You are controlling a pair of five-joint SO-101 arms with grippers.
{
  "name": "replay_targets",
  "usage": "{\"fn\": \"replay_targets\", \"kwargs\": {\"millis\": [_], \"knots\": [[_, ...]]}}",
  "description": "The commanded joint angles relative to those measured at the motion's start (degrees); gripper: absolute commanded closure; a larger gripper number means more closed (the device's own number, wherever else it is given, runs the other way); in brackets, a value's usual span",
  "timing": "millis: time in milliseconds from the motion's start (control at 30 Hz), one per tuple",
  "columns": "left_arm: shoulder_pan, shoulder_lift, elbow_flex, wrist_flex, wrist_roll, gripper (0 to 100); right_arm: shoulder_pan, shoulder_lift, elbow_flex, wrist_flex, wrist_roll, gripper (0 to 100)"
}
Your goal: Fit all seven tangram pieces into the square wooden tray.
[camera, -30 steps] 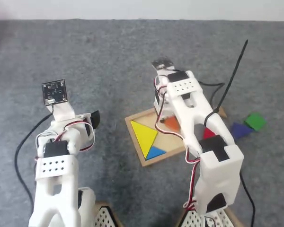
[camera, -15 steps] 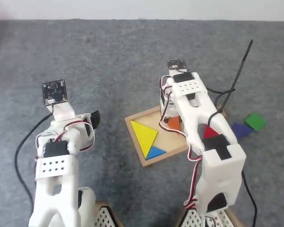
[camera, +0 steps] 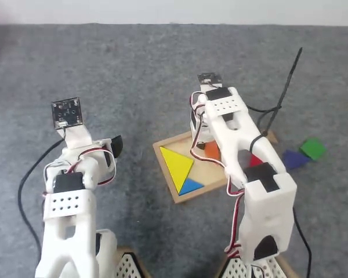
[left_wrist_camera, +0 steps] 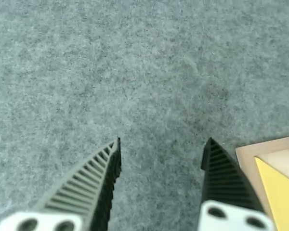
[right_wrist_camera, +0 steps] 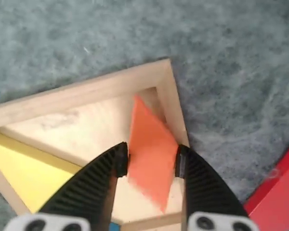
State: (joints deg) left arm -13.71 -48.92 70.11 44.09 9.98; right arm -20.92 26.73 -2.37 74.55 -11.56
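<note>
The square wooden tray [camera: 175, 193] lies on grey carpet and holds a yellow triangle [camera: 177, 163] and a small blue triangle [camera: 190, 186]. An orange parallelogram [right_wrist_camera: 147, 130] sits in a tray corner, one point against the rim [right_wrist_camera: 86, 90]. My right gripper [right_wrist_camera: 151, 154] is shut on it, a finger touching each side. In the high view the right gripper [camera: 202, 142] is over the tray's far part, above the orange piece [camera: 212, 150]. A red piece [camera: 256, 161] is beside the tray. My left gripper [left_wrist_camera: 163, 144] hangs open over bare carpet, left of the tray corner [left_wrist_camera: 267, 150].
A purple piece [camera: 294, 157] and a green piece [camera: 313, 148] lie on the carpet right of the tray. A black cable [camera: 284, 92] runs behind the right arm. The left arm [camera: 75, 174] stands well left of the tray.
The right arm swung slightly right, then came back left over the tray corner. The left arm has not moved.
</note>
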Motion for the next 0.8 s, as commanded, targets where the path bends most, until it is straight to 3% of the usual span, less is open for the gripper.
{"fn": "replay_targets", "kwargs": {"millis": [0, 467, 767], "knots": [[0.09, -0.79, -0.48, -0.97, -0.44, 73, 0.13, 1.19, -1.32, 0.04, -0.26, 82.6], [0.09, -0.79, -0.48, -0.97, -0.44, 73, 3.74, -5.67, -1.41, 0.13, 4.75, 82.6], [0.09, -0.79, -0.57, -0.97, -0.44, 73, 3.91, -2.24, 1.76, -2.42, 5.27, 82.6]]}}
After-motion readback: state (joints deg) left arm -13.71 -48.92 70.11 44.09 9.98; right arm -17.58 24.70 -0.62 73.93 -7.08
